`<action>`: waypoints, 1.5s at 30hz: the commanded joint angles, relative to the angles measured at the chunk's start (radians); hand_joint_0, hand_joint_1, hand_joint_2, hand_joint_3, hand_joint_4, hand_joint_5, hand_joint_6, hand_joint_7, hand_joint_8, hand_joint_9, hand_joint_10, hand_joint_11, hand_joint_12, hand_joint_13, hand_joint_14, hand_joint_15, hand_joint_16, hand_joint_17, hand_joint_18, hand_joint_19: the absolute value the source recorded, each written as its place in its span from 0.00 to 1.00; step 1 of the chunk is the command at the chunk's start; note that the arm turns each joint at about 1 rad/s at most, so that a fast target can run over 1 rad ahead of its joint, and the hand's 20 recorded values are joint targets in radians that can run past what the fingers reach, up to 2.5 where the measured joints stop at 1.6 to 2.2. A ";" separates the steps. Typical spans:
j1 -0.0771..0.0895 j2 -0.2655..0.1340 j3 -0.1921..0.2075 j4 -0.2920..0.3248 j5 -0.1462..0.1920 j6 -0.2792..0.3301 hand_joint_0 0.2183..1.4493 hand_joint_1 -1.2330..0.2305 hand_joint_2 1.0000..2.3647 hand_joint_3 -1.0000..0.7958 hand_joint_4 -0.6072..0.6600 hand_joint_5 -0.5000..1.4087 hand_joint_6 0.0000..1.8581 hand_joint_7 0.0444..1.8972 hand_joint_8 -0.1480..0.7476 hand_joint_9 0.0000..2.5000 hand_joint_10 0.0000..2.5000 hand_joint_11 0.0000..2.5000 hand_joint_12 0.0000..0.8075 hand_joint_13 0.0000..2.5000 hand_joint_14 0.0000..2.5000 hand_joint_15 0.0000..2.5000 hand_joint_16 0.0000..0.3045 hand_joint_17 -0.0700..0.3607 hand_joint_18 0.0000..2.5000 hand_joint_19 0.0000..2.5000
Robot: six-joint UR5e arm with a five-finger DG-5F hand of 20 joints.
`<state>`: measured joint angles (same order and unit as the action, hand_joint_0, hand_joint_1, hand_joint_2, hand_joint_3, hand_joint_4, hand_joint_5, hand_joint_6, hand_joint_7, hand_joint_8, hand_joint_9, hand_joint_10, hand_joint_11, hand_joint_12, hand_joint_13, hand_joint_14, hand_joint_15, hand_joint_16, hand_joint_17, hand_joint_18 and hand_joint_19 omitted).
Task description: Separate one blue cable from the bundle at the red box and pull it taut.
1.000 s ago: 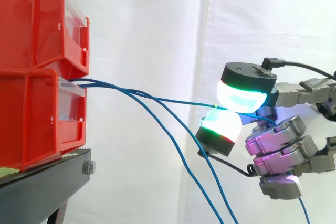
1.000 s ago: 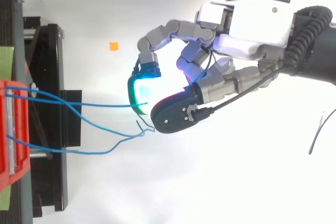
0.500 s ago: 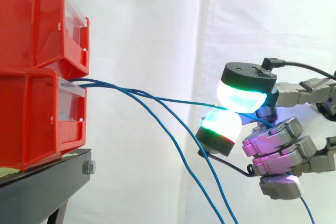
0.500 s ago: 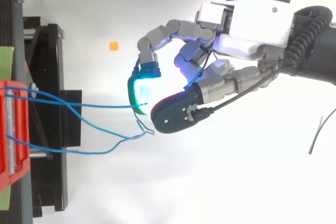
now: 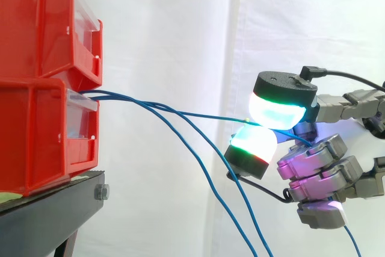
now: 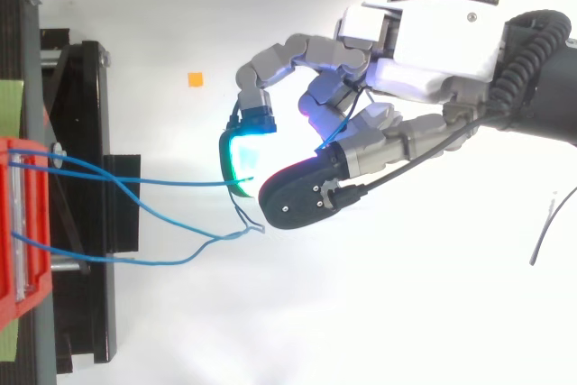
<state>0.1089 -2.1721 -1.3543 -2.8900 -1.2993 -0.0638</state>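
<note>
Thin blue cables leave the gap between the two stacked red bins (image 5: 45,85) at the left. One blue cable (image 5: 198,113) runs nearly straight to my hand (image 6: 379,132), pinched between a green-white glowing pad (image 5: 277,109) above and the thumb pad (image 5: 254,142) below. In the top view the same cable (image 6: 171,181) reaches the pinch from the red bin (image 6: 22,223). Two other blue cables (image 5: 216,185) sag down and away below the pinch. The remaining fingers are curled, glowing magenta.
The bins sit on a black stand (image 5: 51,209), with its frame (image 6: 90,205) seen from above. A white curtain hangs behind. A small orange square (image 6: 195,79) marks the floor. A loose dark wire (image 6: 550,223) lies at the right.
</note>
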 commanded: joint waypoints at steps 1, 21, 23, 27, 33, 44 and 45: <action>0.000 0.000 0.000 0.000 0.000 0.001 0.32 0.35 0.02 0.53 0.42 0.20 0.47 0.64 0.53 0.36 0.89 0.60 0.47 0.34 0.80 0.53 0.16 0.42 0.44 0.44; 0.006 0.084 -0.095 -0.020 -0.043 0.002 0.32 0.35 0.02 0.53 0.42 0.20 0.47 0.64 0.52 0.35 0.90 0.61 0.47 0.34 0.80 0.53 0.16 0.42 0.43 0.44; 0.009 0.084 -0.095 -0.020 -0.043 0.001 0.32 0.35 0.02 0.53 0.42 0.20 0.47 0.64 0.52 0.34 0.90 0.61 0.48 0.33 0.79 0.53 0.16 0.42 0.43 0.43; 0.011 0.084 -0.095 -0.018 -0.051 0.001 0.32 0.35 0.02 0.53 0.42 0.20 0.47 0.64 0.52 0.34 0.90 0.60 0.47 0.33 0.79 0.53 0.16 0.42 0.43 0.43; 0.008 0.084 -0.095 -0.018 -0.046 -0.001 0.32 0.35 0.02 0.53 0.42 0.20 0.47 0.64 0.52 0.34 0.90 0.60 0.47 0.33 0.79 0.53 0.16 0.42 0.42 0.43; 0.008 0.084 -0.095 -0.018 -0.046 -0.001 0.31 0.35 0.02 0.53 0.42 0.20 0.47 0.63 0.52 0.34 0.90 0.60 0.47 0.33 0.77 0.53 0.16 0.42 0.42 0.42; 0.009 0.084 -0.095 -0.018 -0.046 -0.001 0.31 0.35 0.02 0.52 0.42 0.20 0.47 0.63 0.52 0.34 0.90 0.60 0.46 0.33 0.77 0.52 0.16 0.42 0.42 0.42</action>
<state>0.1176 -2.0878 -1.4499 -2.9085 -1.3453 -0.0641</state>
